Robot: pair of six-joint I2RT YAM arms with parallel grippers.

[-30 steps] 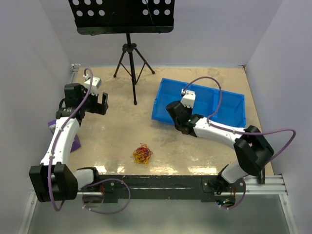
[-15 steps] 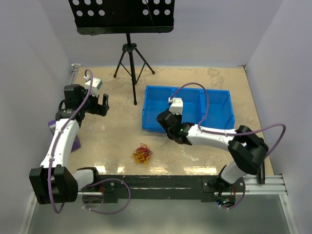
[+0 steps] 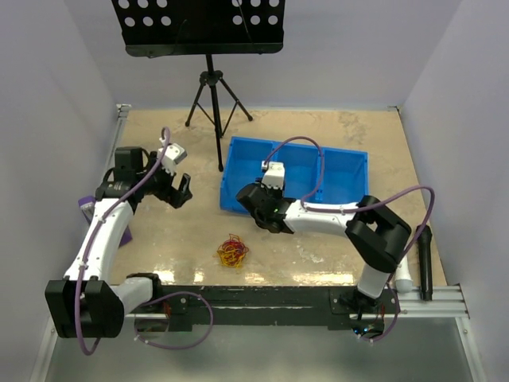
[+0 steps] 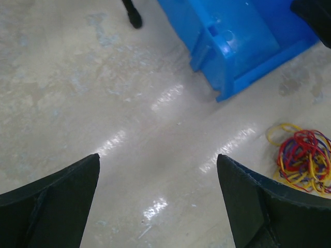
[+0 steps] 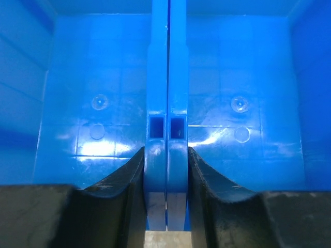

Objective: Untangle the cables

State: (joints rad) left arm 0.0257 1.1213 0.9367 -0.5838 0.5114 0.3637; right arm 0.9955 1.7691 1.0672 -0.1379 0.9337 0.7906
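Note:
The cables (image 3: 232, 251) are a small tangle of red, yellow and orange wires on the table near the front middle; they also show at the right edge of the left wrist view (image 4: 302, 159). My left gripper (image 3: 181, 191) is open and empty, above the table to the left of and behind the tangle. My right gripper (image 3: 256, 208) is shut on the left divider wall (image 5: 166, 129) of the blue bin (image 3: 342, 163), at its near edge, one finger on each side.
A black music stand (image 3: 208, 79) on a tripod stands at the back, one foot close to the bin's left end. A purple object (image 3: 86, 205) lies at the left wall. A black and a white item (image 3: 420, 267) lie at the front right.
My right gripper has dragged the blue bin leftward and a little nearer. My left gripper has moved right and forward, tilting down toward the table.

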